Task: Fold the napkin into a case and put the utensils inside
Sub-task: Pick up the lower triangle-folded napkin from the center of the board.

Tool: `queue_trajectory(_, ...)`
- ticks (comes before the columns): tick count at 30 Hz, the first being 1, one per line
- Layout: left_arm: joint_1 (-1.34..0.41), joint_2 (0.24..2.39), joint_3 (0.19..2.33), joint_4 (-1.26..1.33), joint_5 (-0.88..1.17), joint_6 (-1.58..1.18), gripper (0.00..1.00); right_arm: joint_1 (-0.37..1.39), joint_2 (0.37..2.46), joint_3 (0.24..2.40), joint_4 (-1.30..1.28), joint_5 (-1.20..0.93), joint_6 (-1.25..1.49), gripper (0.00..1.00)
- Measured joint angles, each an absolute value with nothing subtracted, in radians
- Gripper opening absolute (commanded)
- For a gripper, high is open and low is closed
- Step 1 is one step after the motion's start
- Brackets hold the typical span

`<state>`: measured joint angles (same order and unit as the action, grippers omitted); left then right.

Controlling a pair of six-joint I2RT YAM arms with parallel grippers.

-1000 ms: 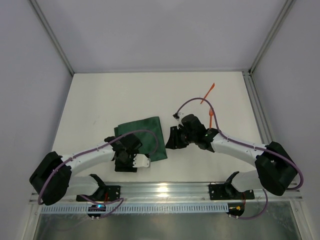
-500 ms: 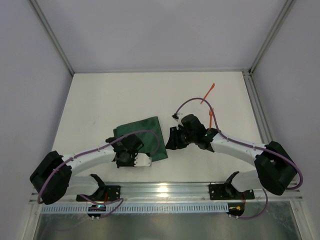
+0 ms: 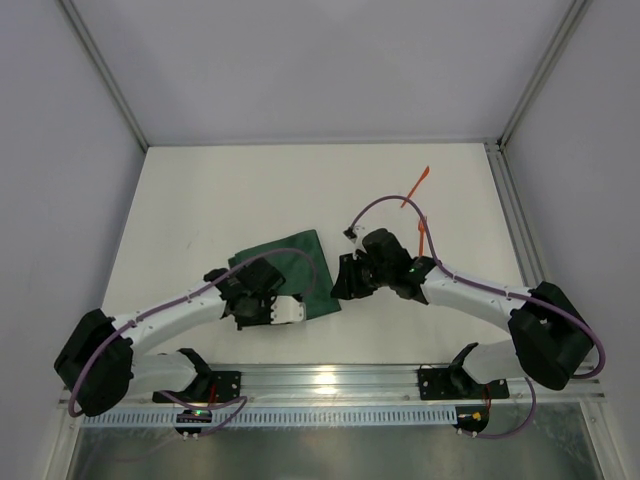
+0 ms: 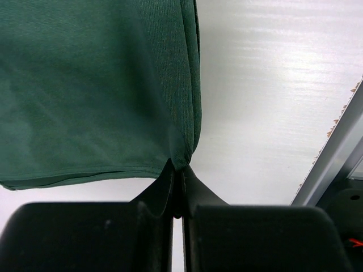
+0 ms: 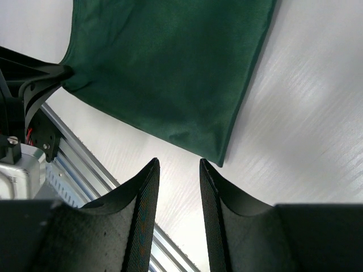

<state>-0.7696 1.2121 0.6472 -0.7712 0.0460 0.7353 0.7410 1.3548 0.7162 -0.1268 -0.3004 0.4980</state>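
We see left gripper [image 4: 177,187] clamped on near corner of napkin [image 4: 96,90], ready for fold. Right gripper [image 5: 178,170] parted, empty, over right corner. Utensils [image 3: 416,187] wait far right on table [image 3: 230,190].

No text, label, brand, number or sign can be read anywhere in these three views of the scene.

Light: you get bright, even overhead light | Glare: rail [image 3: 330,378] at bottom centre | Shadows: soft on counter [image 3: 220,190] | Focus: wrist-view foreground slightly blurred
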Motion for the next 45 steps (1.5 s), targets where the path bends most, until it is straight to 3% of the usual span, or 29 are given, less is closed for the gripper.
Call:
queue_trajectory(7,-0.72,1.205,0.713,-0.796,0.1,0.732,0.0,0.748,1.256,0.65,-0.07,-0.323,0.358,0.45)
queue_trajectory(9,-0.703,1.202,0.72,-0.802,0.115,0.731,0.0,0.774,1.174,0.631,-0.057,-0.3,0.258,0.51)
queue_trajectory(15,-0.664,1.202,0.724,-0.815,0.146,0.726,0.0,0.99,1.054,0.595,0.023,-0.18,-0.195,0.57)
queue_trajectory(20,-0.64,1.202,0.742,-0.827,0.163,0.716,0.0,1.116,1.163,0.535,0.066,-0.057,-0.485,0.61)
queue_trajectory(26,-0.621,1.203,0.763,-0.841,0.183,0.714,0.0,1.193,1.353,0.531,0.167,0.084,-0.629,0.63)
queue_trajectory(27,-0.62,1.203,0.766,-0.844,0.186,0.714,0.0,1.206,1.377,0.531,0.194,0.101,-0.637,0.92)
queue_trajectory(28,-0.619,1.205,0.769,-0.847,0.187,0.714,0.0,1.219,1.399,0.531,0.219,0.117,-0.635,0.93)
queue_trajectory(36,-0.617,1.215,0.782,-0.857,0.2,0.71,0.0,1.309,1.577,0.602,0.361,0.246,-0.606,0.93)
queue_trajectory(45,-0.594,1.216,0.785,-0.871,0.233,0.709,0.0,1.339,1.703,0.67,0.475,0.332,-0.59,0.86)
